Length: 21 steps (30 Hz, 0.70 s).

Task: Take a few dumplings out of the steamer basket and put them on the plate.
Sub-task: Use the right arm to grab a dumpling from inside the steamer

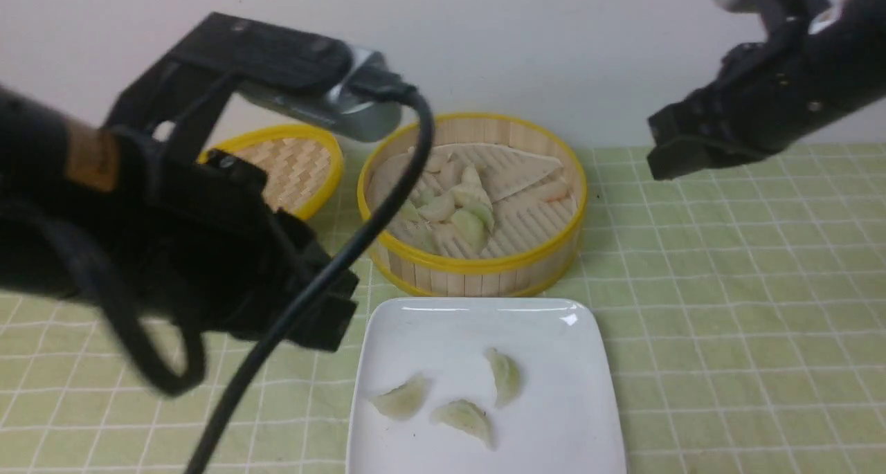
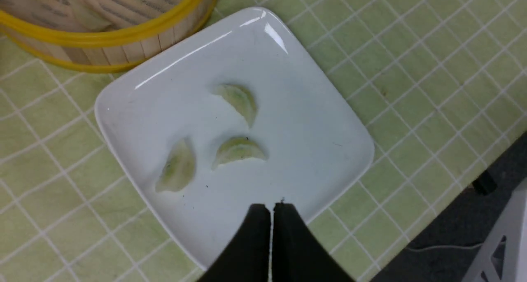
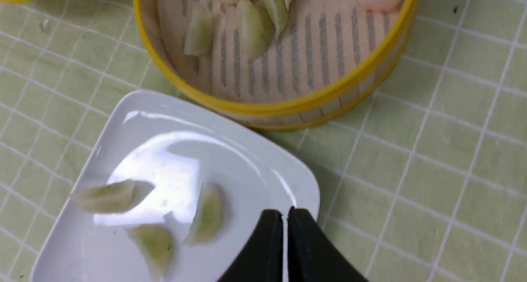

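Observation:
The steamer basket [image 1: 471,266] stands at the back centre with several pale green dumplings [image 1: 460,211] piled inside. In front of it the white square plate [image 1: 554,418] carries three dumplings [image 1: 401,398] [image 1: 465,418] [image 1: 505,376]. My left gripper [image 2: 271,208] hangs above the plate's edge, shut and empty; in the front view its arm [image 1: 173,204] fills the left side. My right gripper [image 3: 285,213] is raised at the upper right [image 1: 664,156], shut with nothing in it. In the right wrist view the basket [image 3: 288,105] and the plate [image 3: 247,158] lie below.
A shallow woven yellow-rimmed lid [image 1: 304,166] lies left of the basket, partly behind my left arm. A green checked cloth [image 1: 747,308] covers the table. The table's edge and dark floor [image 2: 473,232] show in the left wrist view.

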Motion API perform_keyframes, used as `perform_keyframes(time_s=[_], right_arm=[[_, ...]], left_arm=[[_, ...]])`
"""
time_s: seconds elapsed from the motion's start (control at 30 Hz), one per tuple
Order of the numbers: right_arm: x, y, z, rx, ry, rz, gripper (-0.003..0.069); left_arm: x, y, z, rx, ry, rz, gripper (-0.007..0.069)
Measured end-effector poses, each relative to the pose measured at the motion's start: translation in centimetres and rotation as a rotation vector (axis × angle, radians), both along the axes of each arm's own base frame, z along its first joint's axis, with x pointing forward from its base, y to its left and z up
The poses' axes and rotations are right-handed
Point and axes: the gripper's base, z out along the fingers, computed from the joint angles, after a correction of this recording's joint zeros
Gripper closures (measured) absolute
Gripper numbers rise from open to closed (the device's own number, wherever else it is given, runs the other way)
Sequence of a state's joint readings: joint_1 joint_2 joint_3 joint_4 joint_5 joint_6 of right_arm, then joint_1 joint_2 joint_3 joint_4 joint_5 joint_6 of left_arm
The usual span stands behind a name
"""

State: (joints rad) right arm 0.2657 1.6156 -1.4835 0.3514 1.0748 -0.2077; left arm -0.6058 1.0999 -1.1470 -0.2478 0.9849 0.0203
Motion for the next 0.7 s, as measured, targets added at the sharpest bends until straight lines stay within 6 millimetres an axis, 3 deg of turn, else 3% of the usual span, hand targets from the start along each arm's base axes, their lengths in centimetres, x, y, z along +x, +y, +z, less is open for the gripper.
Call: perform_keyframes(time_s=[0.03, 0.17, 0.37, 0.53, 0.7], right_arm=[[1.8, 1.5, -0.8, -0.005, -0.006, 0.022, 0.0629], [5.7, 4.6, -3.3, -0.011, -0.008, 0.063, 0.0561], [10.4, 8.6, -8.1, -0.041, -0.005, 0.118, 0.0423], [13.0, 10.1, -12.3, -0.066, 0.012, 0.127, 0.0343], [14.3, 10.5, -15.4, -0.068, 0.020, 0.102, 0.0331]], left_arm=[[-1.7, 1.2, 0.3, -0.029, -0.020, 0.015, 0.0631], [-4.6, 3.2, 0.8, -0.095, -0.053, 0.051, 0.0631], [-7.2, 5.2, 1.5, -0.154, -0.087, 0.099, 0.0631], [-8.3, 6.5, 1.4, -0.098, -0.095, 0.121, 0.0631], [-8.6, 7.2, 0.9, -0.024, -0.050, 0.154, 0.0631]])
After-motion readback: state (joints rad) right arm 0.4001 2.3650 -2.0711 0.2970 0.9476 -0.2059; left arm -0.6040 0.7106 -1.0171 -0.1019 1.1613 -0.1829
